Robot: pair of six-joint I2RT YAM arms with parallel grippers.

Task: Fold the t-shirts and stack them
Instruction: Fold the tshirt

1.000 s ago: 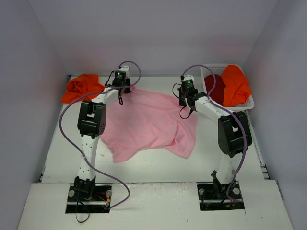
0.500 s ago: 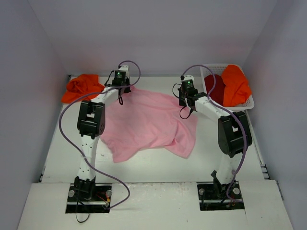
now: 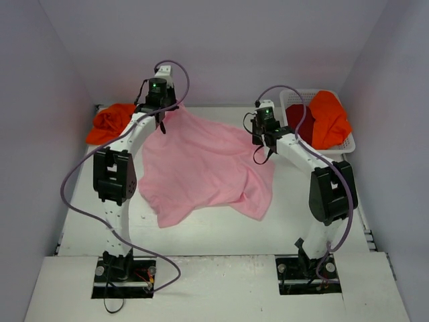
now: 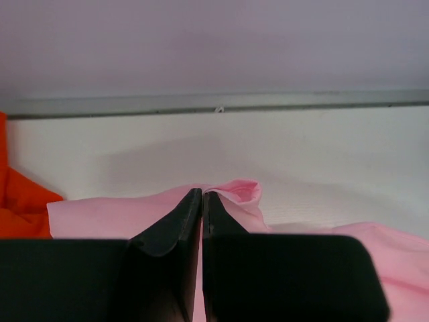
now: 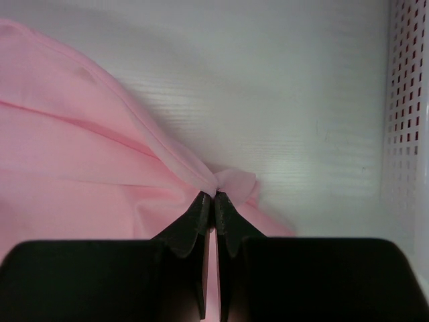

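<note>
The light pink t-shirt (image 3: 201, 168) lies spread and rumpled in the middle of the table. My left gripper (image 3: 161, 119) is shut on its far left edge, raised off the table; the pinched cloth (image 4: 234, 191) bunches at the fingertips (image 4: 202, 194). My right gripper (image 3: 263, 139) is shut on its far right edge; the cloth (image 5: 231, 182) puckers at the tips (image 5: 214, 196). One orange t-shirt (image 3: 110, 123) lies crumpled at the far left and shows in the left wrist view (image 4: 17, 201). The other orange t-shirt (image 3: 328, 117) and the dark red t-shirt (image 3: 301, 124) are in the basket.
The white latticed basket (image 3: 348, 144) stands at the far right corner; its wall (image 5: 405, 107) is close to my right gripper. Grey walls close the table on three sides. The back wall's base strip (image 4: 214, 104) runs just beyond my left gripper.
My left gripper has lifted and moved back and left with the pink shirt's edge, pulling the cloth taut. My right gripper has shifted slightly back and right, still gripping.
</note>
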